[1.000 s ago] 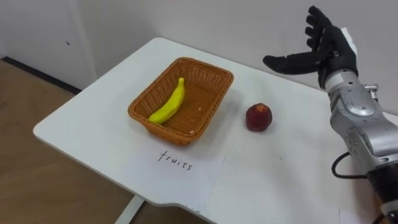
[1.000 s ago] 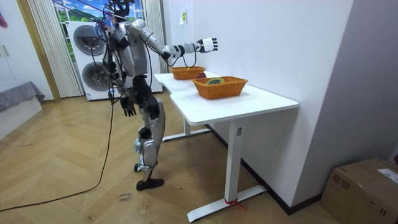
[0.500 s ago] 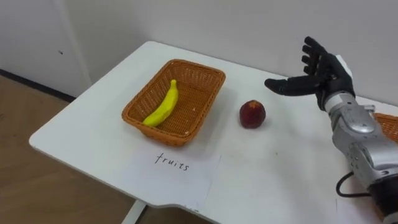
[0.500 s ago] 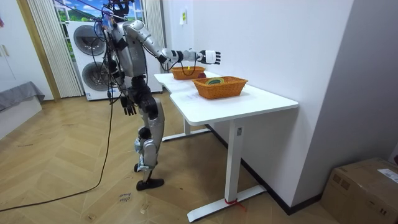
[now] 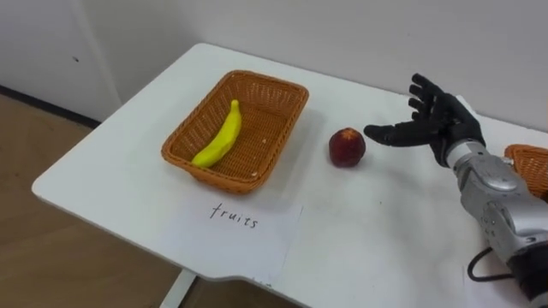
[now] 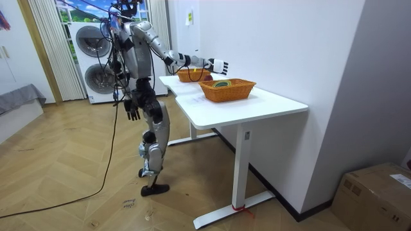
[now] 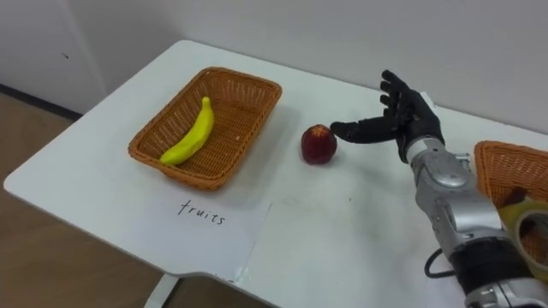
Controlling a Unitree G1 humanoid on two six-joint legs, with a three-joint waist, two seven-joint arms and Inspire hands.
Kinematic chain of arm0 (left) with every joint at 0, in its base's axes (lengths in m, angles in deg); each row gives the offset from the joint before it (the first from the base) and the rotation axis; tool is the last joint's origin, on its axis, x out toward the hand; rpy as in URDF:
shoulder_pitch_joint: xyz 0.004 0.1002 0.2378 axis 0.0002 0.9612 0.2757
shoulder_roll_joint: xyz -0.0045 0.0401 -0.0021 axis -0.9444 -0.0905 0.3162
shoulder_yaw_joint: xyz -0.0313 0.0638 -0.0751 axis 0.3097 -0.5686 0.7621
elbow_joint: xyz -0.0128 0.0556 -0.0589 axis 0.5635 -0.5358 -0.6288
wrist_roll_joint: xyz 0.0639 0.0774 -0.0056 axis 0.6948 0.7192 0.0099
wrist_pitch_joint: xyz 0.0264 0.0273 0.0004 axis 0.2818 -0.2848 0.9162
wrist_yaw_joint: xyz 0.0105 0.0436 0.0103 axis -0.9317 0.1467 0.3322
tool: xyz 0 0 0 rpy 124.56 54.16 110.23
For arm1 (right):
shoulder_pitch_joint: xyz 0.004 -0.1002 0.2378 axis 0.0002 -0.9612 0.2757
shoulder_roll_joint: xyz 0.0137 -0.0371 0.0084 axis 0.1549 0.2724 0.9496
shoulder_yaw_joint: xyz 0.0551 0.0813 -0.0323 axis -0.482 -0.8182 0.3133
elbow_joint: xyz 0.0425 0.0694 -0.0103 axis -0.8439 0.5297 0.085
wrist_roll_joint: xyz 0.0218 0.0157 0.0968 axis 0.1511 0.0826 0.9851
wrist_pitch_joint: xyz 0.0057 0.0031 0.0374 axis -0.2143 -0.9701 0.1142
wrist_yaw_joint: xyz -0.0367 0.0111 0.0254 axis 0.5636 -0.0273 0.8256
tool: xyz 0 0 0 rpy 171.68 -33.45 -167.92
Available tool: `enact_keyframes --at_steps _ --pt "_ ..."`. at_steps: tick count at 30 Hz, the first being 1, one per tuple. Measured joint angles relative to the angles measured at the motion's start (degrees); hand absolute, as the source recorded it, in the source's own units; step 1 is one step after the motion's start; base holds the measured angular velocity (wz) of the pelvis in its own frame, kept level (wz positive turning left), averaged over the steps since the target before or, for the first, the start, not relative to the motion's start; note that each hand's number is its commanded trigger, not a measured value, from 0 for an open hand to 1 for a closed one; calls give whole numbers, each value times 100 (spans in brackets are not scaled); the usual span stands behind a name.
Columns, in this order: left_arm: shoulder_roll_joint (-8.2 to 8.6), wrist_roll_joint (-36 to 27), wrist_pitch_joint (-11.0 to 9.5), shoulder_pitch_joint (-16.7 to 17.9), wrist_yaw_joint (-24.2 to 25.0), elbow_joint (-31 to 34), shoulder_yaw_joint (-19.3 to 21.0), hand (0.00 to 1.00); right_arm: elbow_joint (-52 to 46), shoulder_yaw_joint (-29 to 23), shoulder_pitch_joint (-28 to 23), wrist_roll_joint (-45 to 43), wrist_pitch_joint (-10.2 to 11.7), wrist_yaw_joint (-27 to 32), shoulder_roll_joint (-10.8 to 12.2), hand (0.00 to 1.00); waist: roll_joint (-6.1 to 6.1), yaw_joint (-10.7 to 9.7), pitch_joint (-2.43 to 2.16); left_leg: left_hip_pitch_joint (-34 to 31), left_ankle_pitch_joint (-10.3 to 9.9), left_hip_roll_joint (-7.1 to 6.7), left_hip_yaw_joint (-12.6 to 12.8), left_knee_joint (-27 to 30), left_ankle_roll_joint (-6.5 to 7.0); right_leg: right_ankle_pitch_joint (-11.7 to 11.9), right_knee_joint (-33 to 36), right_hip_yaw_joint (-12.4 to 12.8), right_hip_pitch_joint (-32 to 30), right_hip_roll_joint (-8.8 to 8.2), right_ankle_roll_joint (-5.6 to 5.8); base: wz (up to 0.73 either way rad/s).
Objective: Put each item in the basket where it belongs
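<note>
So the banana already lay in the fruit basket, well left of my right hand, which was spread wide and empty. The apple sat unsorted on the table, just off its thumb. Bare tabletop lay beneath the hand, and a second wicker basket crowded its right. My left hand hung by the hip, and it was fully open.
</note>
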Motion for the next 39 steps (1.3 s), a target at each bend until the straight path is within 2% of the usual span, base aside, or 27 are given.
enact_keyframes --at_steps 4,8,11,17,29,39 --pt "-3 0 -20 -6 0 -157 -14 0 5 38 -12 29 0 -96 0 0 -5 2 -5 -3 0 -1 1 3 0 -1 0 -17 11 -1 -2 0" --pt "-3 13 -9 -4 50 -400 -57 0 -2 45 -76 12 1 -279 2 0 -40 7 -28 11 0 -3 -5 87 0 -4 -1 -24 27 0 -7 0" --pt "-1 3 -10 1 122 -520 -62 0 -4 45 -189 32 5 -405 15 0 -45 13 -22 49 -1 -4 -6 117 1 -4 -10 -46 105 -4 -6 4" --pt "-3 -103 -19 10 122 -544 -83 0 -15 50 -400 59 6 -676 26 0 -43 124 -32 47 -2 -2 -10 121 -5 -25 -101 -46 102 16 -50 0" --pt "-6 -103 -300 23 128 -575 -101 0 -22 50 -404 142 227 -1161 140 0 -1 144 -25 40 -3 -3 -10 155 -6 -24 -76 -47 116 24 -52 0" --pt "-5 -102 -302 22 126 -613 -100 0 -184 50 -526 123 280 -1201 140 0 7 169 -24 42 -2 -8 -20 150 -6 -25 -87 -63 114 18 -52 0"
